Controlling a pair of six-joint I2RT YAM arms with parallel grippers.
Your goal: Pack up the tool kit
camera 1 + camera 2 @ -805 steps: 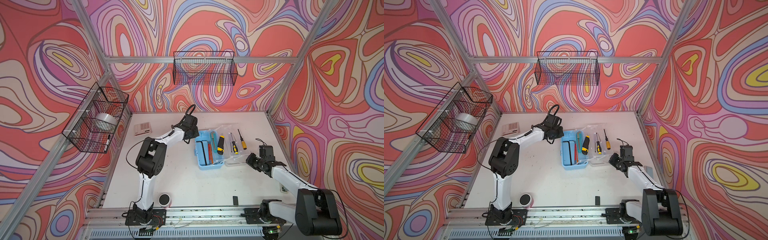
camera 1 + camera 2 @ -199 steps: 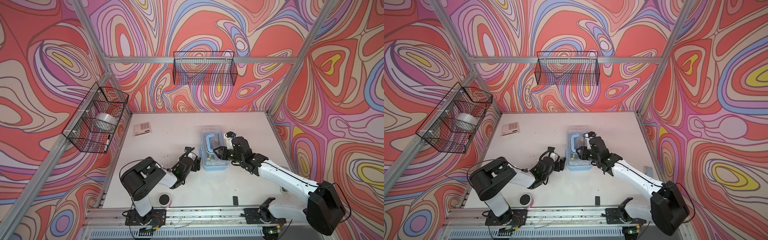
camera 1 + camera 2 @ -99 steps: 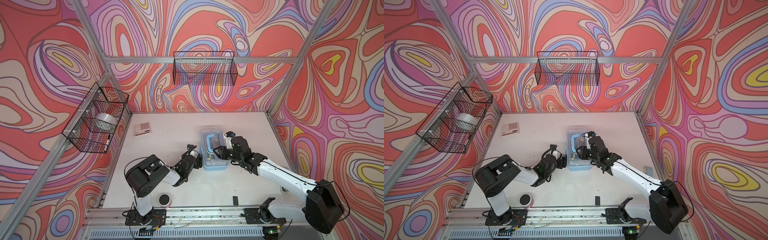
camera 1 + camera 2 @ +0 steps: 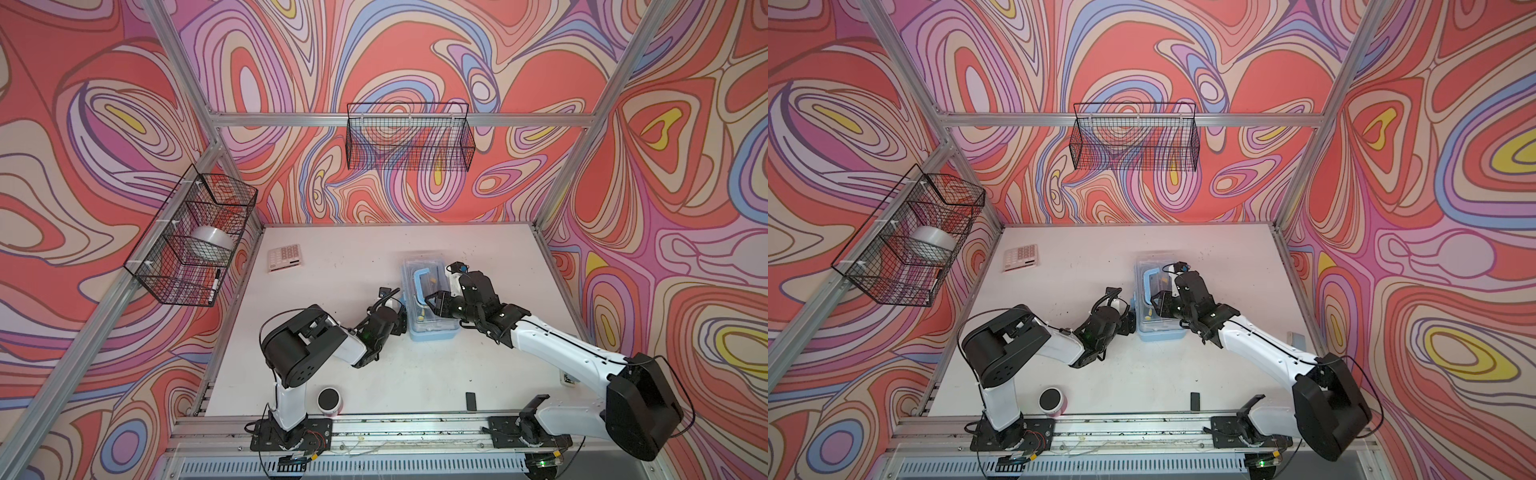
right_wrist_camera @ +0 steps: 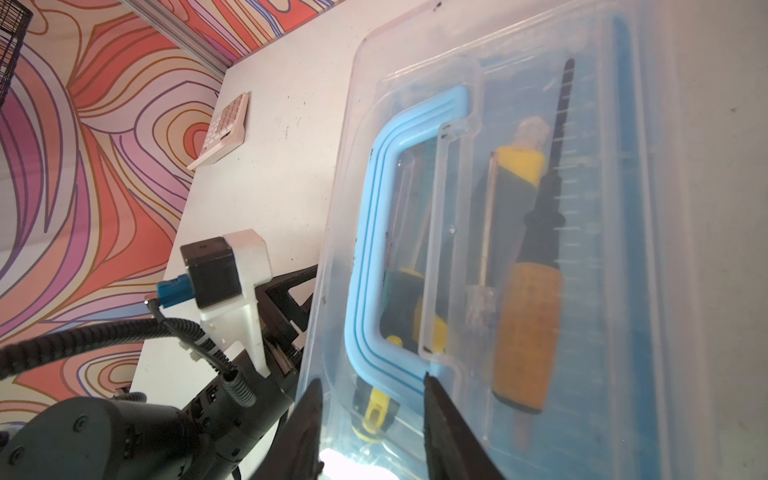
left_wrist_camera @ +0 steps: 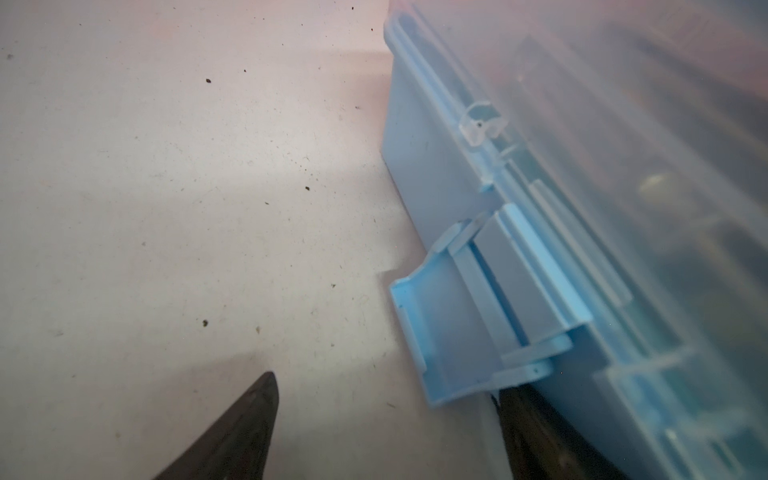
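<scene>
- Big change from four seconds back: the clear lid point(image 4: 424, 264) lay flung open to the right, and now it's down flat over the tool kit case point(image 4: 434, 332), with both arms closed in on it.
- And the left gripper point(image 4: 400, 320) has slid in over the last half second, right up against the case's left wall.
- Left wrist view: left gripper point(image 6: 386, 390) spread wide, bare table point(image 6: 166, 208) between the jaws. One fingertip point(image 6: 532, 428) is tucked just beneath the latch point(image 6: 449, 332), whose flap sticks out from the side wall.
- Right gripper point(image 4: 429, 305) is on top of the lid, reaching in from the right.
- Right wrist view: right gripper point(image 5: 372, 378) only part-way apart, jaws straddling the near corner of the blue handle point(image 5: 365, 249). Whether they pinch it, can't tell.
- Case sits mid-table, a touch right of centre, long axis running front to back, one short end toward the table's front edge.
- Handle lies flat in the lid's recess, bar along the case's length, both ends pointing right in the top views.
- Through the lid: yellow-and-black utility knife point(image 5: 515, 183) and orange-handled screwdriver point(image 5: 528, 332), both lengthwise with the case.
- Calculator point(image 4: 284, 257) sits well apart, back left.
</scene>
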